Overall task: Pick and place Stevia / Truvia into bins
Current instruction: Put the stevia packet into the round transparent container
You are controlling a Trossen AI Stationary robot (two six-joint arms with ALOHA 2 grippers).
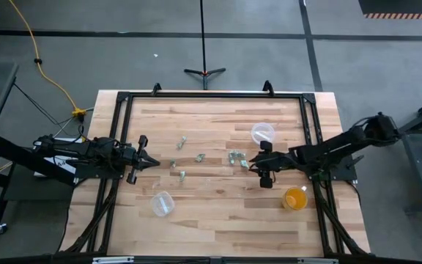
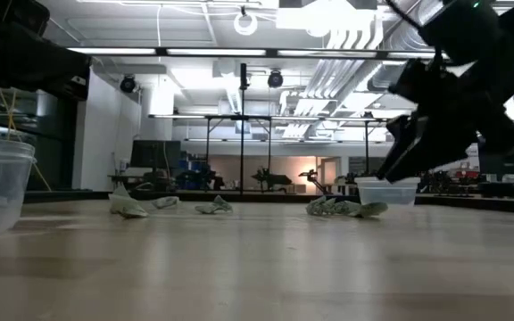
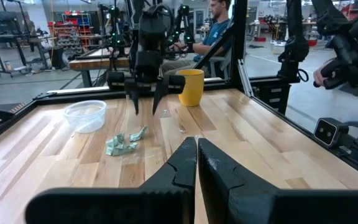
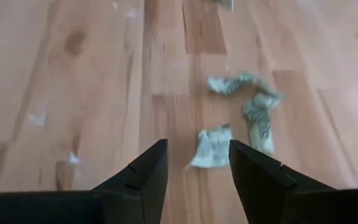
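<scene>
Several small pale green and white packets lie flat on the wooden table: a cluster (image 1: 234,157) and loose ones farther left (image 1: 200,157) (image 1: 182,139) (image 1: 173,165). My right gripper (image 1: 252,166) is open just right of the cluster and a little above the table. In the right wrist view one packet (image 4: 212,147) lies just ahead of the gap between my fingers (image 4: 196,158), with two more (image 4: 232,83) (image 4: 261,121) beyond it. One clear cup (image 1: 262,133) stands behind my right gripper, the other (image 1: 163,204) at the near left. My left gripper (image 1: 151,160) is shut and empty at the table's left.
An orange cup (image 1: 295,198) stands near the right edge, beside my right arm. A black frame (image 1: 211,95) runs round the table top. In the left wrist view a person (image 3: 219,18) sits beyond the table's right side. Bare wood (image 1: 226,220) lies toward the near edge.
</scene>
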